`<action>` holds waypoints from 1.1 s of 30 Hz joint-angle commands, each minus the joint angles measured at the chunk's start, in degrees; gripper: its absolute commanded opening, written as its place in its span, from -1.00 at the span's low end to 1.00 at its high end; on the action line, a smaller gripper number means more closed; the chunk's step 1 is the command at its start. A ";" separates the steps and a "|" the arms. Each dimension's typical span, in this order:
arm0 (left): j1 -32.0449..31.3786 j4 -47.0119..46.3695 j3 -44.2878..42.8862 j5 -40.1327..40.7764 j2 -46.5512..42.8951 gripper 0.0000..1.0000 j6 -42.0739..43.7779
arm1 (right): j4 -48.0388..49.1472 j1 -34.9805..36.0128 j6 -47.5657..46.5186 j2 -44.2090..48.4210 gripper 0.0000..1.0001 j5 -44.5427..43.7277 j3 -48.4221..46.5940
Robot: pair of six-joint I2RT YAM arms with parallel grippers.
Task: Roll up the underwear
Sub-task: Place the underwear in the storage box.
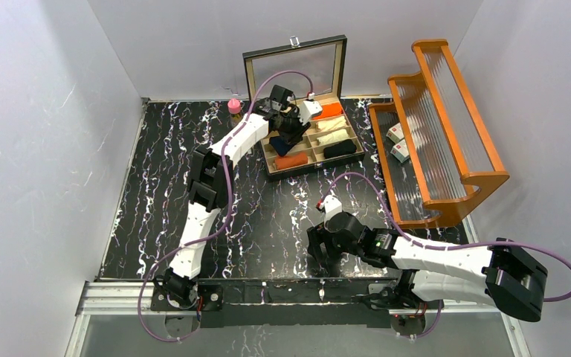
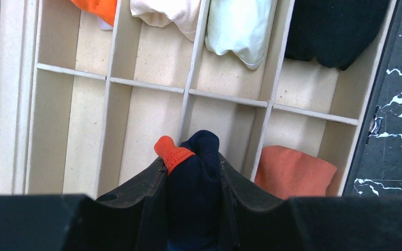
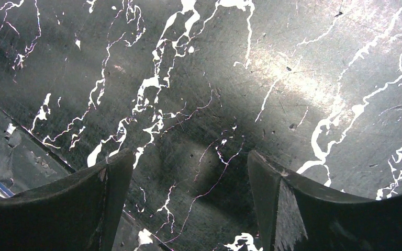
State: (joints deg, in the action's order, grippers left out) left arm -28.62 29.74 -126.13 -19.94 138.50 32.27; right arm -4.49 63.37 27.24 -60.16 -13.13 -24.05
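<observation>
Navy underwear (image 2: 196, 188), rolled, with its bright orange trim (image 2: 172, 152) poking out at the tip, is clamped between the fingers of your left gripper (image 2: 192, 161). You hold it over the left row of the divided wooden box (image 2: 225, 99), at an unfilled compartment. One compartment closer to you, the rust-orange underwear (image 2: 293, 170) lies rolled. Orange, cream, pale and black rolls sit in the right row. Your right gripper (image 3: 188, 172) hangs with its jaws spread wide over the black marbled table (image 3: 293, 78), near the arm bases, grasping nothing.

left gripper (image 2: 193, 175) clamping navy underwear (image 2: 196, 183), divided box (image 2: 188, 94)
</observation>
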 commanded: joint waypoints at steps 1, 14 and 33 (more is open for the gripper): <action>-0.11 0.70 -1.26 1.67 0.08 -1.00 3.88 | 1.10 -0.18 0.53 -0.54 0.75 0.03 -1.00; -0.77 4.50 2.77 -1.67 0.62 -1.00 8.26 | 1.63 -0.27 0.54 -1.42 0.77 -0.03 -0.87; -0.14 16.02 -5.48 -16.56 8.90 -1.00 1.63 | 2.31 -0.53 -0.75 -4.09 0.79 0.28 -1.35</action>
State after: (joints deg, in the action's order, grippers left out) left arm -28.77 37.10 -131.08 -28.41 145.09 39.19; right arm -4.08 63.29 26.98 -63.86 -12.92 -24.05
